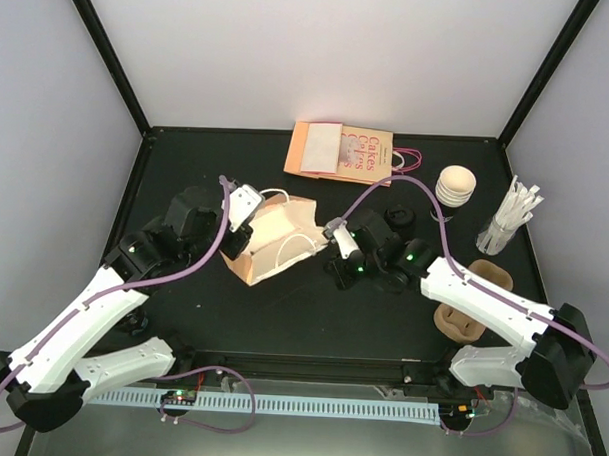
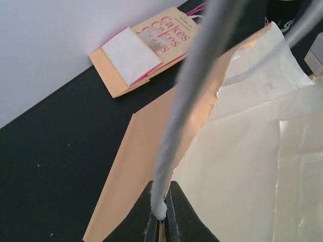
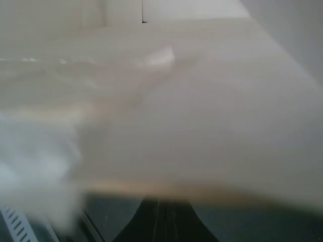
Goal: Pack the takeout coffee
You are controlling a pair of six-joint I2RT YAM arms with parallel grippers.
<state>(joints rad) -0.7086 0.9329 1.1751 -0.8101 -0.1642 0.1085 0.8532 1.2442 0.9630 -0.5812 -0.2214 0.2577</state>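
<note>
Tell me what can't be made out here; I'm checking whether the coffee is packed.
- Takeout coffee: top view, lost among the right arm and black table.
- Paper bag interior: top view too small; right wrist view blurred by paper at the lens.
- What the right gripper holds: blurred, right wrist view.

Tan bag [image 2: 132, 166], white handle [image 2: 177, 113]

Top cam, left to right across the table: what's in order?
Open bag → right end effector → cream domed stack → straws. Skipped for overlap: printed bags, carrier.
</note>
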